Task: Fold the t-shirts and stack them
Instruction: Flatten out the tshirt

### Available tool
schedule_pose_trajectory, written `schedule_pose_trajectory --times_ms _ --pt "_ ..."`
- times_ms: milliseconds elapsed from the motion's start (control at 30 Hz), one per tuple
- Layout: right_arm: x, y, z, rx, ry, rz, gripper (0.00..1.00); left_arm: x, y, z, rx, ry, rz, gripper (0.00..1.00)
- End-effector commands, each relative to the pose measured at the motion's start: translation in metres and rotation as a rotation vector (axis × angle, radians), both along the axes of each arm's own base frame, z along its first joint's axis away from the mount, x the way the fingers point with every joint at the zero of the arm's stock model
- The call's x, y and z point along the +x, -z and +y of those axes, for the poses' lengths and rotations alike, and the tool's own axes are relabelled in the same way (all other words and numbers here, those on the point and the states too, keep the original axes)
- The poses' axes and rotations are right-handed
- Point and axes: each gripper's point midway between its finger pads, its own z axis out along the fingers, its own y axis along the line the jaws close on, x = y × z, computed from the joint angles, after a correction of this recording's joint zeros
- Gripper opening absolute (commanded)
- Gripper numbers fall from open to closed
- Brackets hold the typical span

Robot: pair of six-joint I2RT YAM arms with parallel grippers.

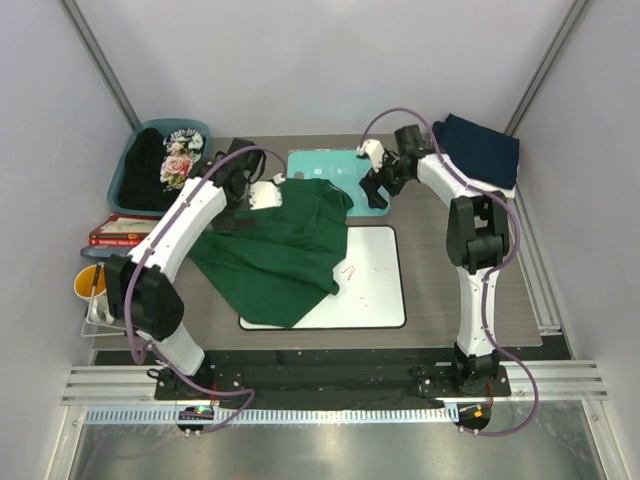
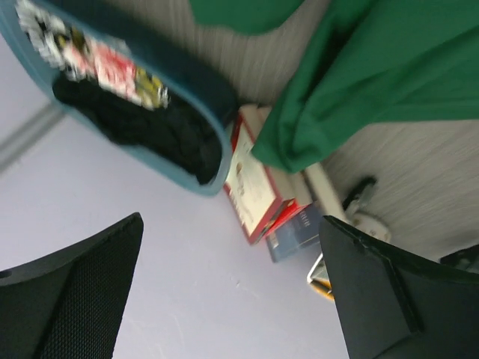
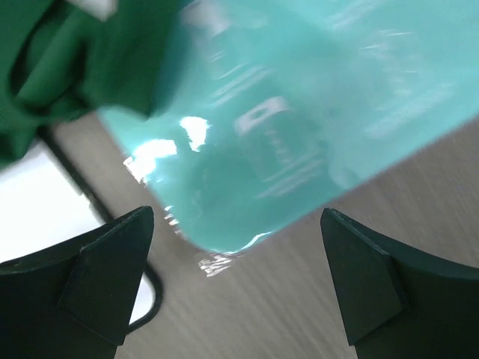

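A dark green t-shirt [image 1: 285, 250] lies rumpled and spread over the left part of the whiteboard [image 1: 375, 290]. My left gripper [image 1: 235, 195] hovers at its back left edge, open and empty [image 2: 232, 292], with the green cloth [image 2: 389, 67] beside it. My right gripper [image 1: 375, 192] hangs open [image 3: 236, 277] over the near corner of the teal board [image 3: 299, 112], holding nothing; the green shirt [image 3: 67, 60] shows at the upper left. A folded navy t-shirt [image 1: 480, 148] rests at the back right. A black floral-print t-shirt [image 1: 165, 160] fills the teal bin [image 1: 125, 175].
The teal board [image 1: 330, 168] lies flat behind the green shirt. Red books [image 1: 120, 232] are stacked at the left edge, with a yellow cup [image 1: 88, 283] on a wire rack in front of them. In the left wrist view the bin [image 2: 187, 82] and books [image 2: 254, 179] sit near the wall.
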Motion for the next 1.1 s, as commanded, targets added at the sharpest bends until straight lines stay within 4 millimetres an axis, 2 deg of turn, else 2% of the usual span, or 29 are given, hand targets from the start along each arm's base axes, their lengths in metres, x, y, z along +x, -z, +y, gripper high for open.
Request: schedule_pose_trajectory --times_ms 0,33,67,100,200,267,300,333,400,433,500,533,633,800,933,1067 --pt "-0.043 -0.009 0.028 -0.102 -0.336 -0.134 1.00 -0.068 -0.003 -0.069 -0.217 0.201 0.156 1.00" --pt "-0.053 -0.004 0.033 -0.129 -0.386 -0.144 1.00 -0.079 0.006 -0.072 -0.206 0.231 0.175 1.00" --pt "-0.064 -0.003 0.031 -0.162 -0.453 -0.191 1.00 -0.082 0.011 -0.079 -0.200 0.257 0.173 1.00" --pt "-0.068 -0.003 0.031 -0.172 -0.477 -0.215 1.00 -0.091 0.017 -0.091 -0.183 0.308 0.196 1.00" --pt "-0.085 -0.012 0.042 -0.203 -0.587 -0.332 1.00 -0.109 0.046 -0.103 -0.171 0.329 0.259 1.00" --pt "-0.093 -0.010 0.050 -0.216 -0.635 -0.378 1.00 -0.115 0.055 -0.112 -0.200 0.324 0.289 1.00" --pt "-0.095 -0.017 0.051 -0.216 -0.644 -0.405 1.00 -0.118 0.058 -0.115 -0.214 0.316 0.297 1.00" --pt "-0.102 -0.010 0.051 -0.221 -0.658 -0.399 1.00 -0.119 0.061 -0.119 -0.243 0.294 0.298 1.00" --pt "-0.102 -0.018 0.057 -0.232 -0.669 -0.472 1.00 -0.122 0.073 -0.113 -0.225 0.268 0.306 1.00" --pt "-0.111 -0.008 0.055 -0.241 -0.685 -0.471 1.00 -0.118 0.076 -0.114 -0.234 0.245 0.268 1.00" --pt "-0.113 -0.009 0.059 -0.274 -0.748 -0.547 1.00 -0.119 0.078 -0.103 -0.215 0.203 0.215 1.00" --pt "-0.124 -0.001 0.057 -0.284 -0.777 -0.547 1.00 -0.115 0.078 -0.104 -0.244 0.166 0.158 1.00" --pt "-0.135 0.006 0.060 -0.304 -0.858 -0.599 1.00 -0.117 0.074 -0.095 -0.274 0.101 0.069 1.00" --pt "-0.140 0.013 0.072 -0.299 -0.916 -0.648 1.00 -0.128 0.069 -0.078 -0.334 -0.021 0.009 1.00" --pt "-0.153 0.024 0.081 -0.293 -1.004 -0.677 1.00 -0.125 0.055 -0.065 -0.347 -0.047 -0.021 1.00" --pt "-0.163 0.034 0.091 -0.286 -1.073 -0.686 0.98 -0.118 0.035 -0.067 -0.363 0.005 -0.078 1.00"
